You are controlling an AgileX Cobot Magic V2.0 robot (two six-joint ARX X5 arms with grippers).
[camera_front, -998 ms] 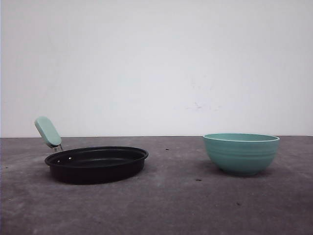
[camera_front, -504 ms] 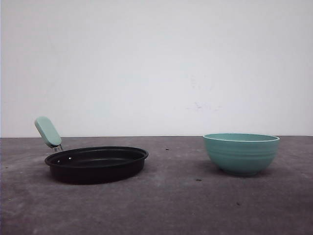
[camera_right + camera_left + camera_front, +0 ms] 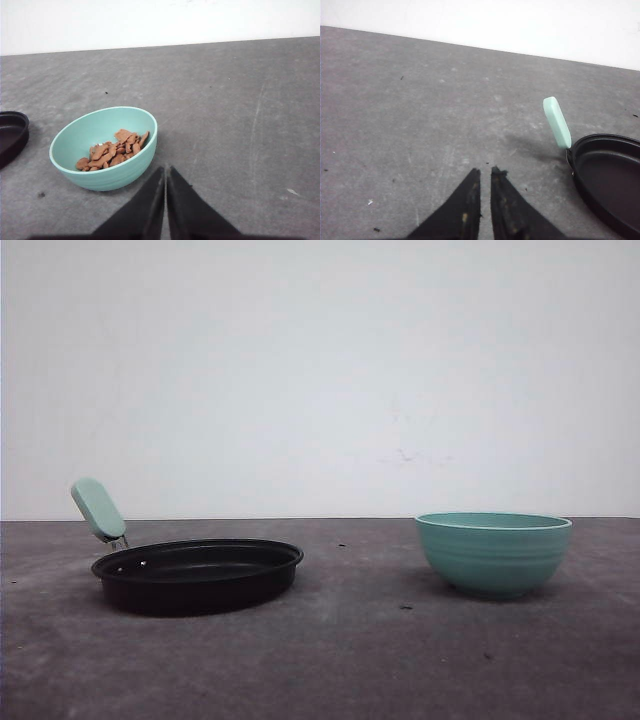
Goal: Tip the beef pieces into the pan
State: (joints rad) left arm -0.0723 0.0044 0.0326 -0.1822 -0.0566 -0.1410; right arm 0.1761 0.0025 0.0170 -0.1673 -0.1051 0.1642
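Note:
The black pan (image 3: 197,575) rests on the grey table at the left, its mint-green handle (image 3: 98,508) angled up and to the left. A teal bowl (image 3: 493,553) stands at the right. In the right wrist view the orange-brown beef pieces (image 3: 114,149) lie heaped in that bowl (image 3: 75,140). My right gripper (image 3: 165,169) is shut and empty, over bare table a short way from the bowl. My left gripper (image 3: 485,171) is shut on nothing, over bare table a short way from the pan (image 3: 610,180) and its handle (image 3: 556,121).
A grey tabletop (image 3: 360,660) with small dark specks runs back to a plain white wall (image 3: 320,370). Open table lies between pan and bowl. The pan's rim (image 3: 12,132) shows at the edge of the right wrist view.

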